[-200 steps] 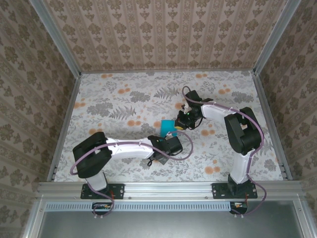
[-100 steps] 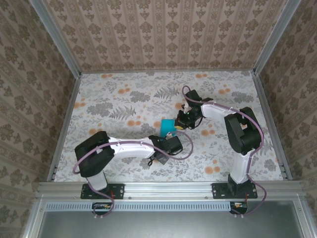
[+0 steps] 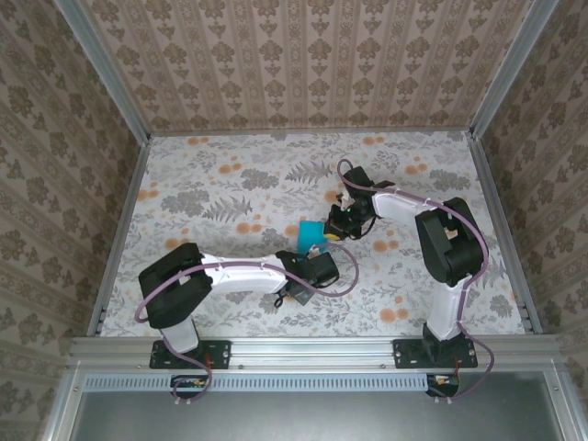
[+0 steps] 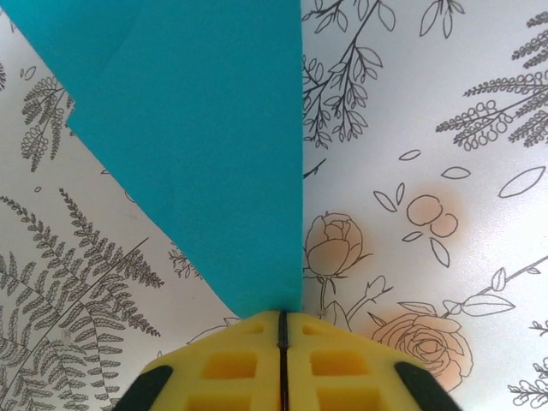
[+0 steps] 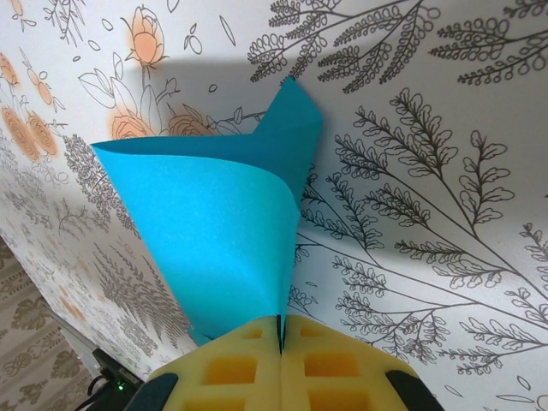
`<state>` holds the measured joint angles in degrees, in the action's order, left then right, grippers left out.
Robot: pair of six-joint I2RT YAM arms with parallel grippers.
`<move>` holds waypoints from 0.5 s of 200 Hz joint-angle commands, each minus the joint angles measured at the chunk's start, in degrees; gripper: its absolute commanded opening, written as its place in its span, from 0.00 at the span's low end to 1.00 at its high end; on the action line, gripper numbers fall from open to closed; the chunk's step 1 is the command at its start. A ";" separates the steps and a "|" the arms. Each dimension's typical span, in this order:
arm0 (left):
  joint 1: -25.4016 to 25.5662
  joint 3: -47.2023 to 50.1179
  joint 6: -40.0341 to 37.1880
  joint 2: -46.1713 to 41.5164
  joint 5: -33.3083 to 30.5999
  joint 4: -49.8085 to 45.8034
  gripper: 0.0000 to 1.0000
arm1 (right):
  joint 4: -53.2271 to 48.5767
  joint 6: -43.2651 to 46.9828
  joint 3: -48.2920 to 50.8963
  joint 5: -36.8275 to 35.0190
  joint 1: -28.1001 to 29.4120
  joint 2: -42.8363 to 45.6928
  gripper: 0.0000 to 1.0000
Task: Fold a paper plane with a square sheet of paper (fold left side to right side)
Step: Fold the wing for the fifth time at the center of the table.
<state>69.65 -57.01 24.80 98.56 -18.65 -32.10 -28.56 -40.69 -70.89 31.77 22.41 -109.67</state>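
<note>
The square sheet of paper (image 3: pixel 310 234) is turquoise-blue, partly folded, and held between both grippers near the table's middle. My left gripper (image 3: pixel 317 250) is at its near edge. In the left wrist view the paper (image 4: pixel 197 128) narrows to a point that runs into my left gripper (image 4: pixel 282 315), whose yellow jaws are shut on it. My right gripper (image 3: pixel 338 227) is at the paper's right side. In the right wrist view the paper (image 5: pixel 214 231) curves up off the table, one corner raised, and my right gripper (image 5: pixel 280 318) is shut on its edge.
The table wears a floral cloth (image 3: pixel 230 184) with grey leaves and orange roses. Wallpapered walls and aluminium rails (image 3: pixel 124 220) close it in on three sides. Both arms reach toward the middle, their elbows low over the cloth.
The left arm's near link has shifted slightly. The paper and both grippers sit where they were.
</note>
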 commanded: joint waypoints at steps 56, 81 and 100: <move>-0.71 -6.59 -4.10 -1.59 -0.59 -2.18 0.29 | -1.63 0.30 -1.26 0.94 0.34 -0.89 0.00; -1.16 -7.75 -4.75 0.81 -0.59 -1.93 0.36 | -1.68 0.25 -1.07 0.96 0.26 -0.72 0.00; -1.68 -7.92 -4.85 1.86 -0.35 -1.18 0.40 | -1.68 0.30 -1.09 1.02 0.31 -0.64 0.00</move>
<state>68.88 -63.55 21.30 98.37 -18.44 -32.91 -28.58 -40.69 -70.91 31.79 22.41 -109.69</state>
